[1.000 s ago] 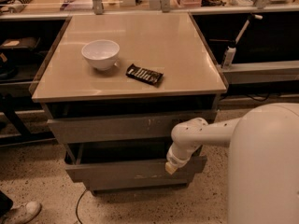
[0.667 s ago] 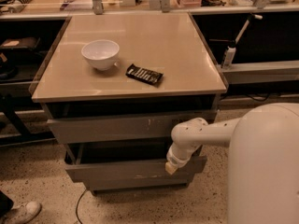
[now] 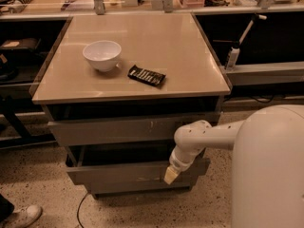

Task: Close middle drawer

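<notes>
The middle drawer [image 3: 118, 173] is a wide grey drawer standing pulled out from the cabinet, its dark interior showing behind a plain front panel. My gripper [image 3: 170, 175] hangs from the white arm [image 3: 199, 137] and its pale tip rests against the right part of that front panel. The fingers are open and hold nothing. Above it, another grey drawer front [image 3: 128, 128] with small pale marks stands slightly out under the tabletop.
On the beige cabinet top [image 3: 190, 56] stand a white bowl [image 3: 102, 55] and a dark snack packet [image 3: 147, 75]. My white body [image 3: 270, 170] fills the lower right. A shoe [image 3: 21, 216] and a cable [image 3: 80, 208] lie on the speckled floor at the left.
The gripper tip has shifted very slightly down and to the left along the drawer front. The drawer has barely moved.
</notes>
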Robot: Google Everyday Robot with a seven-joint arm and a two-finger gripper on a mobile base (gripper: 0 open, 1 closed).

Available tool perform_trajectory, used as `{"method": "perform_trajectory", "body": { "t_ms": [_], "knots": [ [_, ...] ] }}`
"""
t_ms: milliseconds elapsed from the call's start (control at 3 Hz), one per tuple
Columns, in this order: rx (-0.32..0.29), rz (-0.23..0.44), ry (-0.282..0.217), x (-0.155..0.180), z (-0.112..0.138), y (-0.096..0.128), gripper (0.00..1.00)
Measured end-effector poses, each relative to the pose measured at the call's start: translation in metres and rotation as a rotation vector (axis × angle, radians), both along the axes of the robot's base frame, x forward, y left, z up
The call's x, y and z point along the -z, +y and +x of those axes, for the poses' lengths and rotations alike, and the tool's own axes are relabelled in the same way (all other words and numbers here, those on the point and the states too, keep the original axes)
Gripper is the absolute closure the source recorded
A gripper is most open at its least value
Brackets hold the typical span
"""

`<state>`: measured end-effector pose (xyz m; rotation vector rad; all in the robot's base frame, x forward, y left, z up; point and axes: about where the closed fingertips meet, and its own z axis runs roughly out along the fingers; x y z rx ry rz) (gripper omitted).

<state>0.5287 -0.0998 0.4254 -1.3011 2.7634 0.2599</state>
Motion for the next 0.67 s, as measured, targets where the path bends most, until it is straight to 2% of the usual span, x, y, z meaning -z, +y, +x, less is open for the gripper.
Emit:
{"method": "perform_trajectory", "body": {
  "t_ms": [333, 667],
  "knots": [
    [0.000, 0.000, 0.000, 0.0001, -0.0001, 0.0000, 0.00],
    [0.000, 0.000, 0.000, 0.0001, -0.0001, 0.0000, 0.00]
  ]
}}
